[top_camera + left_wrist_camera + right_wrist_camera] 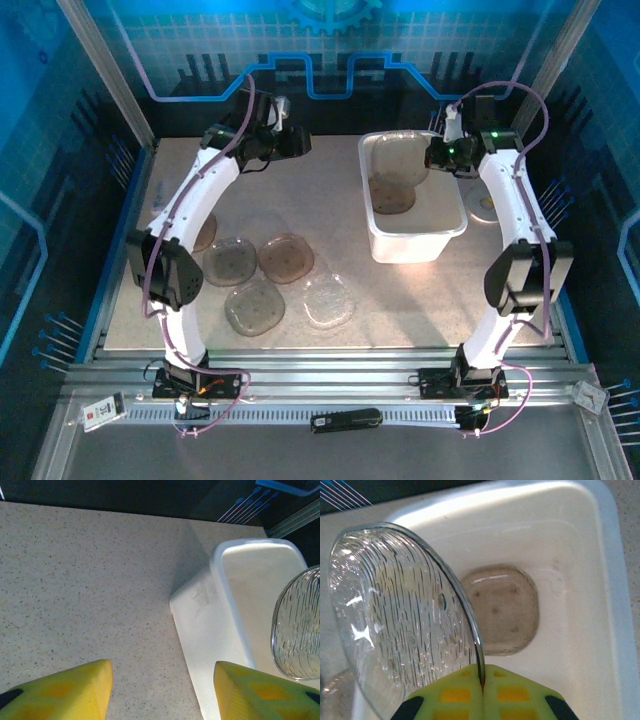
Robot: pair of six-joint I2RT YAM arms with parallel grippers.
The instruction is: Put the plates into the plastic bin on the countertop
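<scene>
Overhead, speckled beige countertop, blue walls, L gripper wide, R gripper pinching clear plate.

White bin upright on table: brown plate flat inside, clear ribbed plate tilted above it; other plates flat leftward.
</scene>
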